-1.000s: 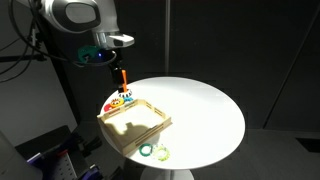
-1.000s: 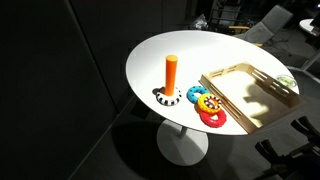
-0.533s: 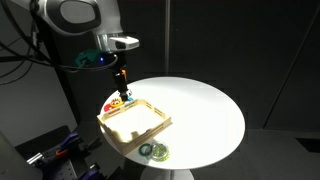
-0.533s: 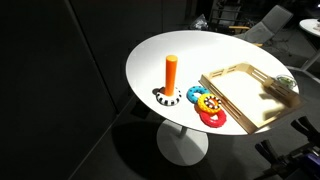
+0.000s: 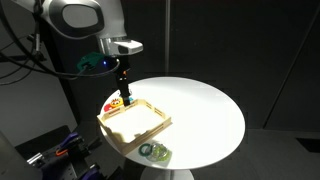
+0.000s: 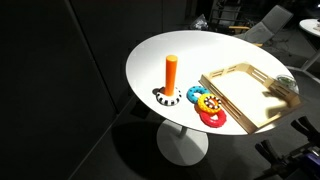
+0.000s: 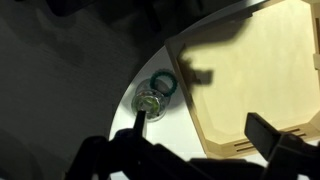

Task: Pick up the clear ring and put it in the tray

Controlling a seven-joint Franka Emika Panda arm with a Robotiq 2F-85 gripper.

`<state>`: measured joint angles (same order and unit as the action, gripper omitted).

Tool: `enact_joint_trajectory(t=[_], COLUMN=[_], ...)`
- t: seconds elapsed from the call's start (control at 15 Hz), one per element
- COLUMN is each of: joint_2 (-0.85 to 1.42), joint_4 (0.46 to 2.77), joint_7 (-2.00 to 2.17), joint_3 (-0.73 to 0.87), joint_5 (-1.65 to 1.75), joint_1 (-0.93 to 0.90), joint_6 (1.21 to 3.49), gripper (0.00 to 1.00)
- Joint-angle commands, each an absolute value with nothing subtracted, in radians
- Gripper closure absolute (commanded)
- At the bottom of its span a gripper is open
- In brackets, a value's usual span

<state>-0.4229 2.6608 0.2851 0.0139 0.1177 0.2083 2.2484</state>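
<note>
My gripper (image 7: 195, 130) is spread wide and holds nothing, with the clear ring (image 7: 151, 101) touching a green ring (image 7: 163, 84) just beside the wooden tray (image 7: 250, 70).

Dark surroundings, spotlit table (image 5: 205, 105)

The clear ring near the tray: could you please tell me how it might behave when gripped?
The clear ring looks glossy, so probably slippery. It lies flat by the table edge; a push might slide it off.
</note>
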Motion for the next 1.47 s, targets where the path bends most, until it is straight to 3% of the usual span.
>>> enact_joint_trajectory(t=[0.0,0.53,1.4], joint_2=[-0.347,-0.141,-0.053], joint_4=[2.636,2.618,2.59], joint_7=[0.316,0.32,0.307], joint_3=[0.035,0.101,0.176], joint_5=[0.158,0.179,0.151], joint_1=[0.245,0.282,0.279], joint_6=[2.318,2.523,2.553], gripper=[0.0,0.0,0.0])
